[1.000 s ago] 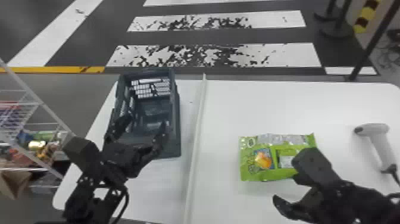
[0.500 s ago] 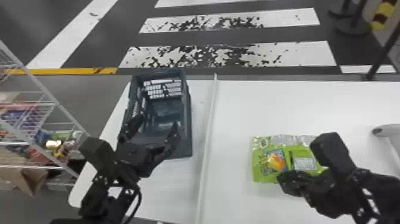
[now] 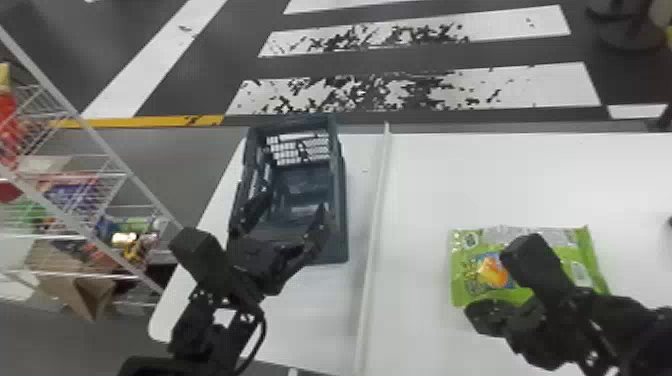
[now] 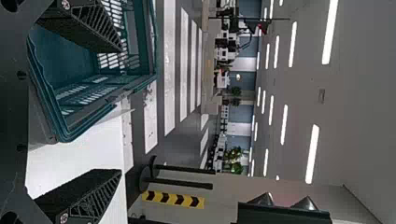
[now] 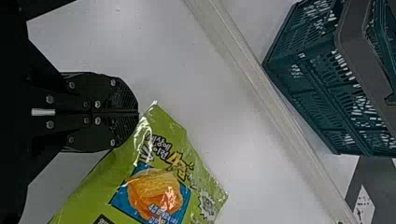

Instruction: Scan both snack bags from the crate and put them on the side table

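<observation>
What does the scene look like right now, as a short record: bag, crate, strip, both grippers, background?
snack bag: green, lying flat on the white tabletop, right of the strip
crate: dark blue-green plastic with slotted walls, left of the strip
strip: pale, running lengthwise between crate and bag
left gripper: fingers apart, over the crate's near part
right gripper: fingers together, tips at the bag's edge; no clear grip
background: wire shelving with packaged goods, left of the table

Shop-like hall (stocked wire rack (image 3: 105, 144)).
</observation>
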